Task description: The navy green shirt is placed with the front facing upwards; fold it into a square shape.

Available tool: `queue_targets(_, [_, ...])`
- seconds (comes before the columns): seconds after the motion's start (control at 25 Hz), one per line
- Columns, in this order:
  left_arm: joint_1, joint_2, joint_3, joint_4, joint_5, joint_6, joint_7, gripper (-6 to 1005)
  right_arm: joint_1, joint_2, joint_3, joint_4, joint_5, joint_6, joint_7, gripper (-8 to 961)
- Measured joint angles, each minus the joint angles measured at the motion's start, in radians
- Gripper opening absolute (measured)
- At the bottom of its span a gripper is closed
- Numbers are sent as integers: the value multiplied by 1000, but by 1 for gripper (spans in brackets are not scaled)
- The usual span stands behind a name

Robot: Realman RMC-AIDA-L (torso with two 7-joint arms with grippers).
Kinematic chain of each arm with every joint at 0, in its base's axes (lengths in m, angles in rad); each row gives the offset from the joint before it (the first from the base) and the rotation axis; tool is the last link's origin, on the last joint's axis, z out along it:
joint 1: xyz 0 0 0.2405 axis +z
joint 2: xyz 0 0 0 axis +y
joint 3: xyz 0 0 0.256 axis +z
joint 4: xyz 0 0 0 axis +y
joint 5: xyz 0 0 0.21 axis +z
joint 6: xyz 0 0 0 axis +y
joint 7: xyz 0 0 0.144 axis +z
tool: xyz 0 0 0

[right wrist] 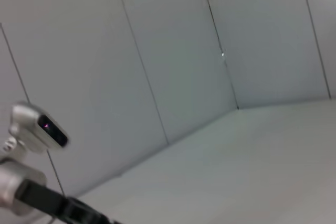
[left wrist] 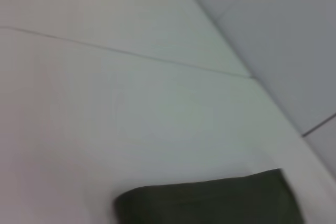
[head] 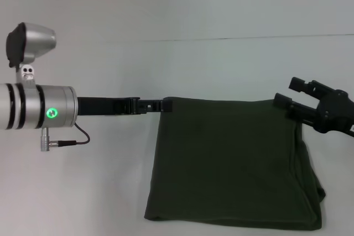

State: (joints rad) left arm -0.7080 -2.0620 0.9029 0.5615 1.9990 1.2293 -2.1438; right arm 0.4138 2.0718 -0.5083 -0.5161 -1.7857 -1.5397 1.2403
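Observation:
The navy green shirt [head: 232,164] lies folded into a rough rectangle on the white table, plain green side up, with no lettering showing. My left gripper [head: 164,105] reaches in from the left and is open at the shirt's far left corner. My right gripper [head: 288,93] is at the far right corner, its two black fingers spread apart, the lower one above the cloth edge. In the left wrist view a dark strip of the shirt [left wrist: 210,200] shows. The right wrist view shows no shirt.
The white table [head: 83,192] runs to a pale wall behind, with a seam line [head: 249,38] between them. Layers of cloth bunch at the shirt's right edge [head: 315,186]. My left arm's silver wrist [right wrist: 21,182] shows in the right wrist view.

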Motion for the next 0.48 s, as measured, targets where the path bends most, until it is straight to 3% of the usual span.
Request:
queue_targets(0.24, [-61,-4,2,-74,97,-122,-21,958,-14,1,16,-1,0,-11,2,827])
queue_targets(0.48, [-88,-31,2,-108,119,-172,-25,954,-19,5,17,-1,1,-9,2,827])
